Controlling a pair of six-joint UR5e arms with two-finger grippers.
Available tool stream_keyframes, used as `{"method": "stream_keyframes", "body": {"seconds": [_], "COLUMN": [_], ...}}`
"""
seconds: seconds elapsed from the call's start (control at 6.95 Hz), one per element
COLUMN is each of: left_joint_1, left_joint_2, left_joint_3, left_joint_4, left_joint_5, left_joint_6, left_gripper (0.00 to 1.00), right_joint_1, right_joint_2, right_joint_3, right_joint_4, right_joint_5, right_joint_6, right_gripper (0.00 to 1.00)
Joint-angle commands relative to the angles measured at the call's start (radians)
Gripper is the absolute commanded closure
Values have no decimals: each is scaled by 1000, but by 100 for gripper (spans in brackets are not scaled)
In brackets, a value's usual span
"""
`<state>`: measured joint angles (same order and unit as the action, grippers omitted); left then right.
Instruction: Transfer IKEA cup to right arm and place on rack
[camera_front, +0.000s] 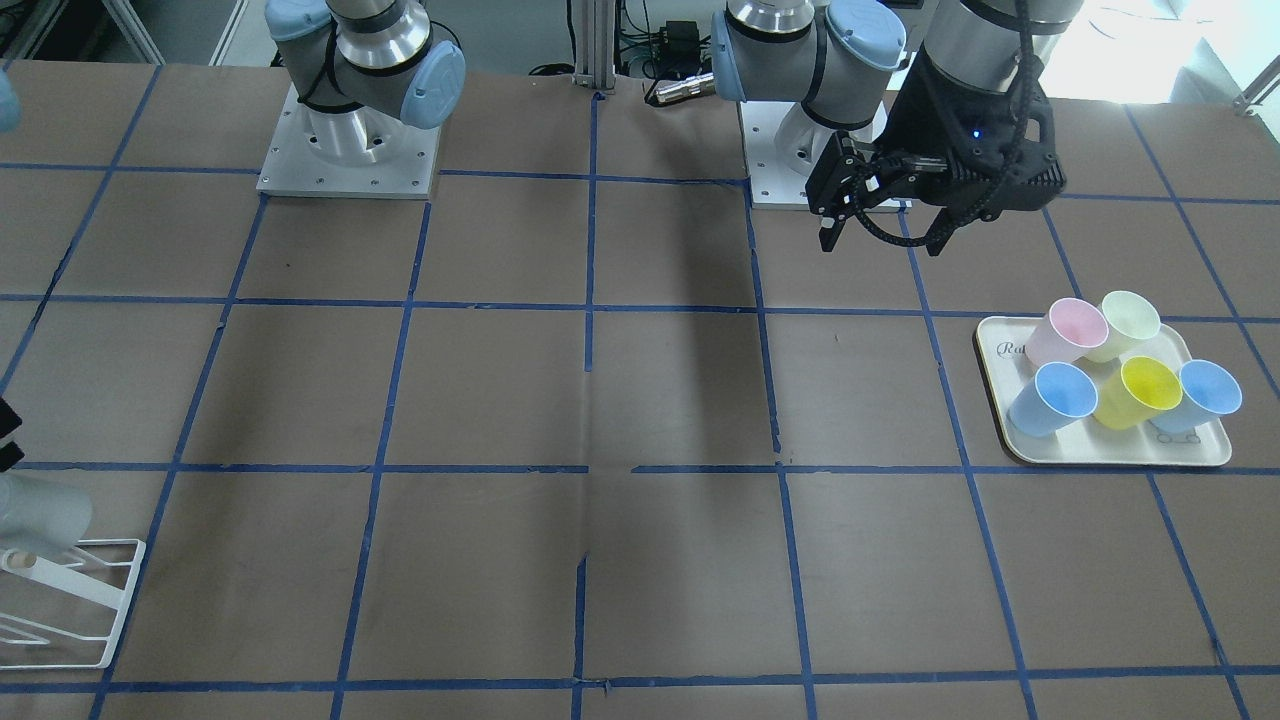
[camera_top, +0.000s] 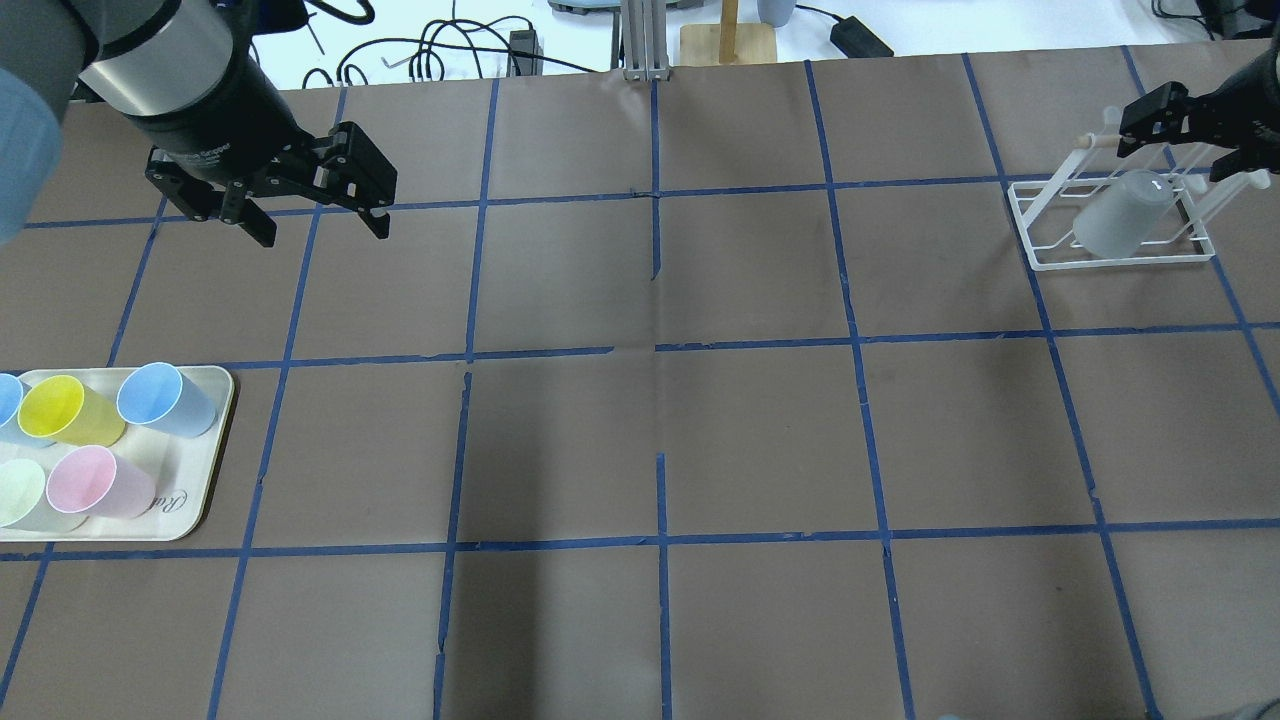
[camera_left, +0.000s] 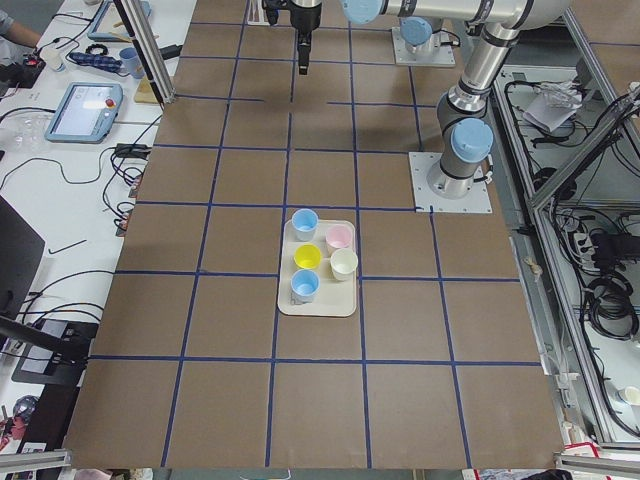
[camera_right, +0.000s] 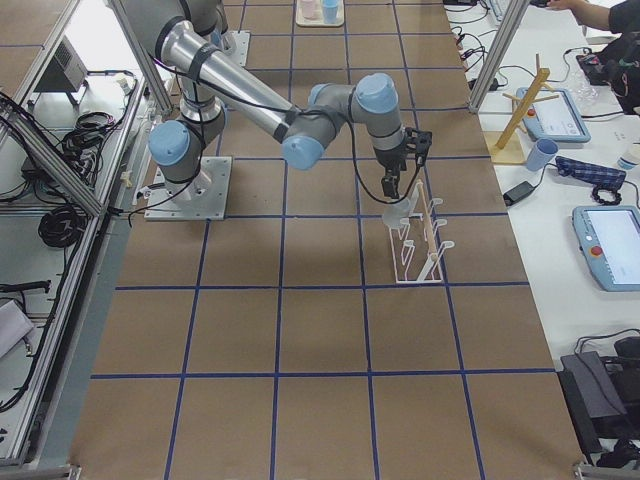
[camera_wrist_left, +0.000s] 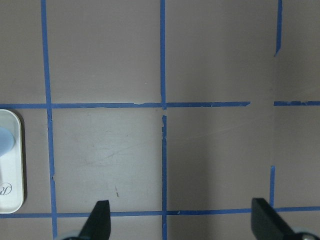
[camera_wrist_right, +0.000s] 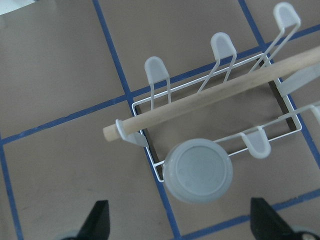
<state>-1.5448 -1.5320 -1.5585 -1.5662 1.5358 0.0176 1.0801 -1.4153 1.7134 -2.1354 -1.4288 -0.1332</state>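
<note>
The pale grey IKEA cup (camera_top: 1115, 225) hangs upside down, tilted, on the white wire rack (camera_top: 1040, 232) at the far right. In the right wrist view its flat bottom (camera_wrist_right: 198, 171) faces the camera, below the rack's wooden rod (camera_wrist_right: 215, 95). My right gripper (camera_top: 1195, 145) hovers just above the cup, open and empty, with its fingertips (camera_wrist_right: 100, 222) wide apart and clear of the cup. My left gripper (camera_top: 322, 228) is open and empty above bare table at the far left, as the left wrist view (camera_wrist_left: 182, 220) also shows.
A cream tray (camera_top: 200, 480) at the left near edge holds blue cups (camera_top: 160, 397), a yellow cup (camera_top: 60, 412), a pink cup (camera_top: 90, 482) and a pale green cup (camera_top: 20, 495). Blue tape lines grid the brown table.
</note>
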Motion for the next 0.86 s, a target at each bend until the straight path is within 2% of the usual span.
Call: {"method": "stream_keyframes", "body": {"seconds": [0.0, 0.14, 0.43, 0.72], "left_joint_1": [6, 8, 8, 9], "left_joint_2": [7, 9, 9, 7], "left_joint_3": [0, 1, 1, 8], "left_joint_4": [0, -2, -2, 0], "left_joint_5": [3, 3, 1, 0], "left_joint_6": [2, 1, 1, -1], "left_gripper": [0, 0, 0, 0], "right_joint_1": [44, 111, 272, 369], "right_joint_2": [-166, -212, -244, -269], "right_joint_3": [-31, -35, -35, -43], "right_joint_4": [347, 433, 538, 670], "right_joint_5": [-39, -42, -134, -134], "right_joint_6": [-2, 1, 3, 3], "right_gripper": [0, 0, 0, 0]}}
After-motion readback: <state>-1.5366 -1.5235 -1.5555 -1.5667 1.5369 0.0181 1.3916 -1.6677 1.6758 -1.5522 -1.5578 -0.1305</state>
